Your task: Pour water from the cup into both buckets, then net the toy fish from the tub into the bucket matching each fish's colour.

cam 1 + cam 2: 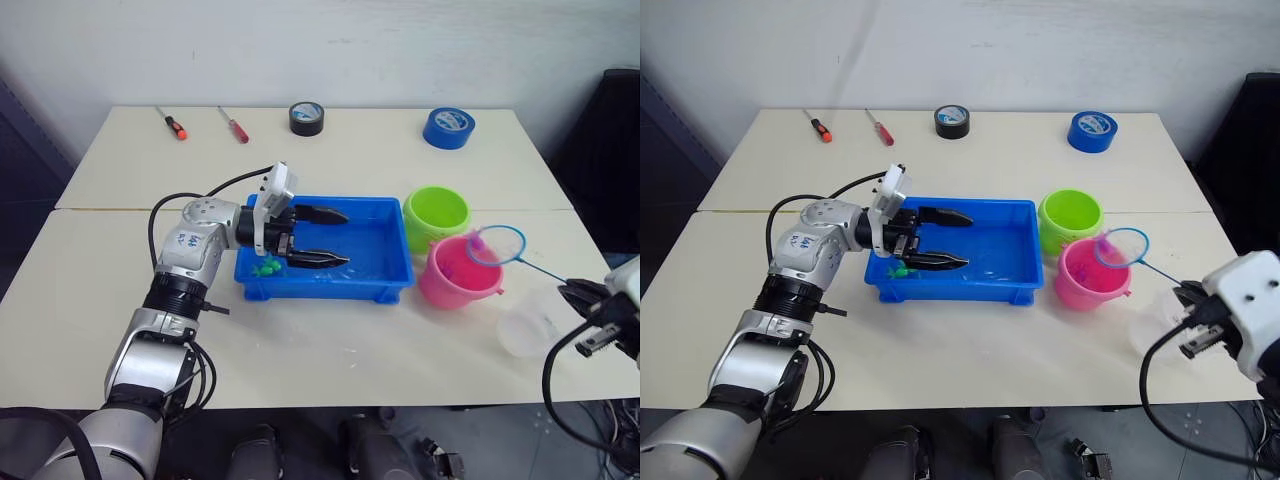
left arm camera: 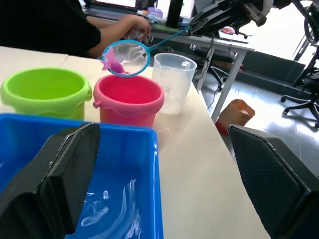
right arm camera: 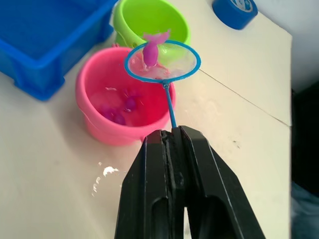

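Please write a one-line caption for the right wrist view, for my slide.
Right claw holds the net, a pink fish on its rim, over the pink bucket.

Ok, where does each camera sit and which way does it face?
Eye views: head, looking down at the table; both arms show.
Left wrist: low over the tub, past open fingers toward the pink bucket.
Right wrist: above that bucket; right gripper clamps the net.
Shared: the net's pink fish.

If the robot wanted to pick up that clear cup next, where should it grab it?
Probably by the rim and upper wall of the cup, coming down from above. It stands upright and open-topped near the table edge, close beside the pink bucket, so a sideways approach looks cramped. Its handle isn't clearly visible.
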`<move>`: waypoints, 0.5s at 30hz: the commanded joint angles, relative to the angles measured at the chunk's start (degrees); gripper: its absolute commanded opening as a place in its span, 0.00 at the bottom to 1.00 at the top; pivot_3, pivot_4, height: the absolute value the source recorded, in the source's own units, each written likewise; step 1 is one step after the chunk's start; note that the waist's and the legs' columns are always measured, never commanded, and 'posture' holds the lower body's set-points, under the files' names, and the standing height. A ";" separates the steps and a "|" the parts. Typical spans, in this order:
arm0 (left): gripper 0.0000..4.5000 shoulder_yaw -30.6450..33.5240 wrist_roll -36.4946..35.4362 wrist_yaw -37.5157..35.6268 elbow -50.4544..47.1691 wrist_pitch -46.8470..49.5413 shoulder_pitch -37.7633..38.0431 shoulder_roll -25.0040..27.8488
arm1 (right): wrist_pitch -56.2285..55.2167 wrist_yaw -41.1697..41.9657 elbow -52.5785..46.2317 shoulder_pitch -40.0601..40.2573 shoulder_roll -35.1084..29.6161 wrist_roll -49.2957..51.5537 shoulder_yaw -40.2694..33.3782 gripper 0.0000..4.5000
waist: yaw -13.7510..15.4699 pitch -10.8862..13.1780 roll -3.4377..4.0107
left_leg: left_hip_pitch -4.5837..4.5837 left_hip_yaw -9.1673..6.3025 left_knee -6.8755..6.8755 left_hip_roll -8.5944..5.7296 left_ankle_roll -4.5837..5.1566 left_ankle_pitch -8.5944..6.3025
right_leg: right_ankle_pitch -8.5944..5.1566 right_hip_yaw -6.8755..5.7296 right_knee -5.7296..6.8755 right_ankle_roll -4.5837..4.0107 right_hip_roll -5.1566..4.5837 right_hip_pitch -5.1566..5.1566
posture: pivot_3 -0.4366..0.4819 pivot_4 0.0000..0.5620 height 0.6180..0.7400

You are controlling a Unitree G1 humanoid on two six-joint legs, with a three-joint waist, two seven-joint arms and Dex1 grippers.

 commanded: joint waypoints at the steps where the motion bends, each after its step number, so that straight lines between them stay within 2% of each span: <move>1: 1.00 0.24 0.76 -0.70 0.64 -1.79 -1.46 -0.32 | -17.83 0.66 -3.77 6.83 -2.27 -12.82 0.20 0.00 | -0.08 0.00 0.00 | -0.01 0.00 0.00 0.01 0.00 0.00 | 0.00 0.01 -0.03 0.00 0.02 0.00 | 0.48 0.27 1.00; 4: 1.00 0.48 1.11 -0.52 1.12 -2.35 -1.52 -0.41 | -37.27 1.14 1.48 13.54 -4.84 -25.55 1.72 0.00 | -0.10 0.00 0.00 | 0.01 0.07 0.00 0.00 0.00 0.00 | 0.03 0.12 -0.06 0.07 0.08 0.01 | 0.48 0.27 1.00; 10: 1.00 0.84 2.07 -0.19 1.46 -3.66 -1.20 0.20 | -70.36 -5.22 15.40 15.52 -7.60 -40.85 -1.79 0.00 | 0.00 0.03 -0.07 | 0.04 0.20 0.03 0.01 0.04 -0.02 | 0.12 0.34 -0.23 0.23 0.28 0.07 | 0.48 0.27 1.00; 15: 1.00 1.33 2.38 0.10 1.92 -4.03 -1.04 1.12 | -76.13 -5.75 19.80 12.56 -7.05 -41.83 -2.27 0.00 | -0.02 0.03 -0.07 | 0.11 0.28 0.01 0.06 0.04 -0.02 | 0.12 0.39 -0.21 0.23 0.21 0.07 | 0.48 0.27 1.00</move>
